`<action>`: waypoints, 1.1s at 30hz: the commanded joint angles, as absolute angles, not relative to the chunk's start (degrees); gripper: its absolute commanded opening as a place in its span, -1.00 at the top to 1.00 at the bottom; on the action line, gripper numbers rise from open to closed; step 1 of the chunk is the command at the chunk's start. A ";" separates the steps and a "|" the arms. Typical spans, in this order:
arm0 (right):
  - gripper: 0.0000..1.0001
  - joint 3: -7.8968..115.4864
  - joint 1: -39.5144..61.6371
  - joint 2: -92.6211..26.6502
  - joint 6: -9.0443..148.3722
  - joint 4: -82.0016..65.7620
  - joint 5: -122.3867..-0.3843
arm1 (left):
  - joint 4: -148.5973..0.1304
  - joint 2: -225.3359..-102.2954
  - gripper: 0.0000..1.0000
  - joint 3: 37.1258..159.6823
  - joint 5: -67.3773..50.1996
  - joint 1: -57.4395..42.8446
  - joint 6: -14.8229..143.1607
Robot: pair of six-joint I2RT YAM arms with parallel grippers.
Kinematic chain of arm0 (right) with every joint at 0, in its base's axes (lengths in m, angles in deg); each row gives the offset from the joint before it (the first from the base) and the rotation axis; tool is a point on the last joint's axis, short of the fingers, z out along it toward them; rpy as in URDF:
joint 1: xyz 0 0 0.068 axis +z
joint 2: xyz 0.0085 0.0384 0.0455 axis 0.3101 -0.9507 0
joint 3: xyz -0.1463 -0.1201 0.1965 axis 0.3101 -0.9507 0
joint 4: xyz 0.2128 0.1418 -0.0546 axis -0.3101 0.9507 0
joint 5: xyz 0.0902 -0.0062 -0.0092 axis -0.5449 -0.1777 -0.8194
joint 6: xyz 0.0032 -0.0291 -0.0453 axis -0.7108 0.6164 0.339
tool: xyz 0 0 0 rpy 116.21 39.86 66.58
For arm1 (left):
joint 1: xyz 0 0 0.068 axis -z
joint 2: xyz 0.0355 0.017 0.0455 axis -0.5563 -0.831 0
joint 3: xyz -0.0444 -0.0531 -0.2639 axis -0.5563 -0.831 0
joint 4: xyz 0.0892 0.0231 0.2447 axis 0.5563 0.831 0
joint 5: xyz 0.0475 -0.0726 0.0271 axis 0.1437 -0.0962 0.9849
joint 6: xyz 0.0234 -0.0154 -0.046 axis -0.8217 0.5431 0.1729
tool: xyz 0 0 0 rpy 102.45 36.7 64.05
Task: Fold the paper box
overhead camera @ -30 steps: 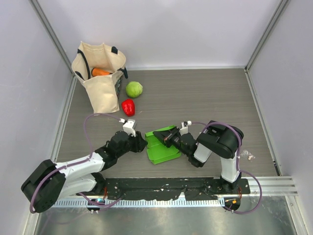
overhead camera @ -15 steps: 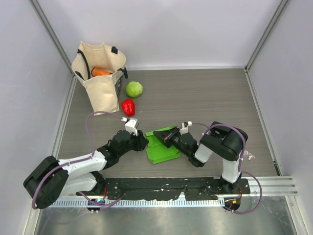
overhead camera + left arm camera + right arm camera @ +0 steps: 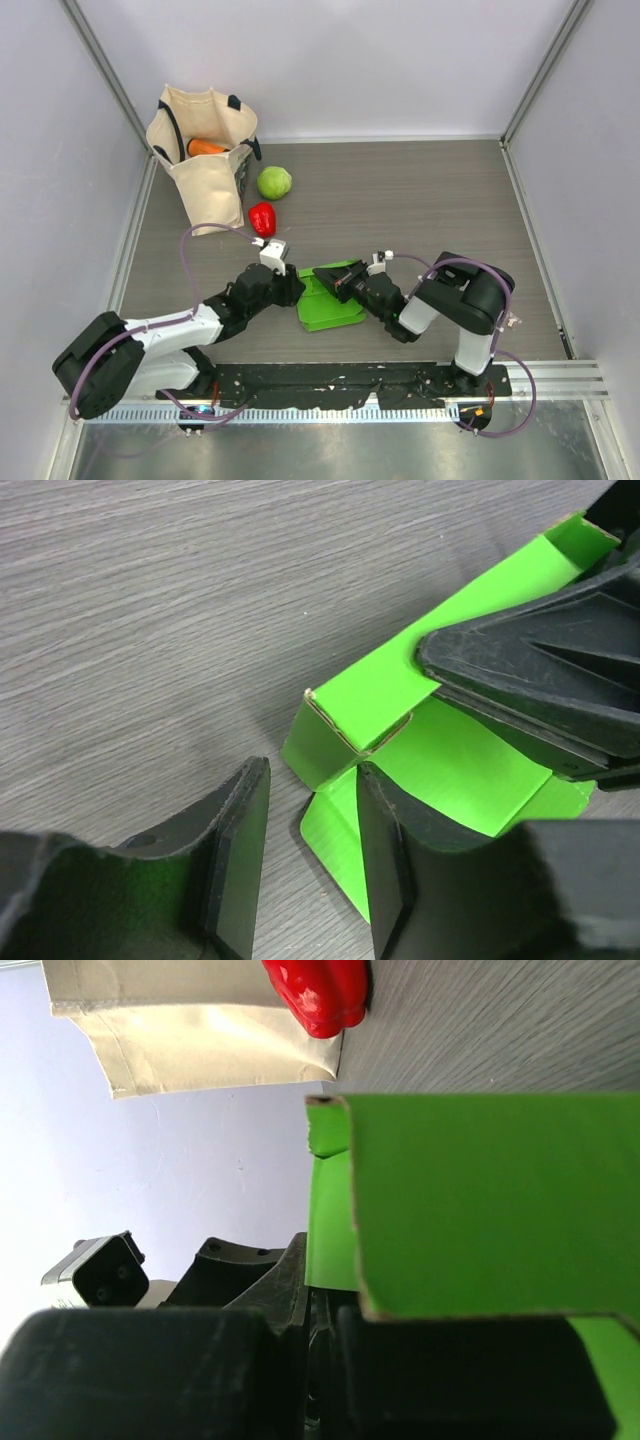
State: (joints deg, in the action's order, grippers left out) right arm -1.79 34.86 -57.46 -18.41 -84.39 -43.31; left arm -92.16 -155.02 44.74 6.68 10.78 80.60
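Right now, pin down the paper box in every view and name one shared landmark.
Top external: paper box low centre.
Left wrist: paper box across the right half, flap raised.
Right wrist: paper box fills centre and right.
Shared landmark: right gripper clamped on its raised flap.

The table top (image 3: pixel 430 200) is grey, with a wood grain that runs from left to right. Plain pale walls close it on three sides: the left wall (image 3: pixel 50 200), the far wall (image 3: pixel 330 60) and the right wall (image 3: pixel 600 200). Slim metal posts (image 3: pixel 540 70) stand at the far corners. Along the near edge lies a metal rail (image 3: pixel 560 378), and nearer still a shiny steel sheet (image 3: pixel 330 450). The light is soft and even.
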 commanded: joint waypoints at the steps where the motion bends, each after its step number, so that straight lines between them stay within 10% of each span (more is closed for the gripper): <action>1: 0.98 -1.98 36.16 -52.81 -17.39 -77.46 -42.94 | -93.66 -153.89 0.11 46.10 11.19 10.76 79.92; 33: 0.98 2.24 39.77 -54.12 -21.69 -65.06 -38.63 | -101.31 -158.63 0.15 45.30 27.61 13.22 82.47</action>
State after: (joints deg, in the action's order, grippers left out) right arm 1.67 38.12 -53.92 -21.89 -73.47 -36.62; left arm -96.40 -157.71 43.80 17.91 12.90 81.89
